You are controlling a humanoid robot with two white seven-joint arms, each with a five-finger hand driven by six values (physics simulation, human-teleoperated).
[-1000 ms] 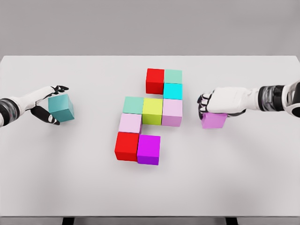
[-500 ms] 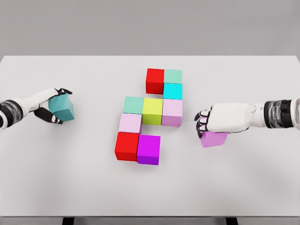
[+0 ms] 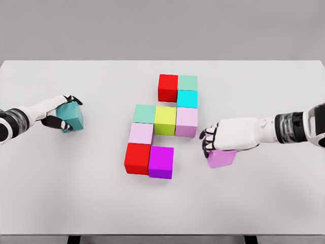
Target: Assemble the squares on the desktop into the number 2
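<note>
while the right hand [image 3: 223,138] sits clamped over the violet cube [image 3: 221,158], that cube is out on the white table [image 3: 284,198], right of the block figure and apart from it, roughly level with the magenta cube [image 3: 161,161]. fingers curl down over the cube's top and left side, so that's a grip, no question.

over on the far left, the left hand [image 3: 60,112] is wrapped around a teal cube [image 3: 71,117], thumb below, fingers over the top, well away from everything else.

middle of the table, the figure: a red cube [image 3: 168,87] touching a mint cube [image 3: 188,82] at the top, a cyan cube [image 3: 187,98] right under the mint. next row down, a green-mint cube [image 3: 144,113], a yellow-green cube [image 3: 165,120] and a pale pink cube [image 3: 186,121] side by side. below the row's left end, a second pale pink cube [image 3: 140,133], then a second red cube [image 3: 137,158] with the magenta one tucked against its right side.
</note>
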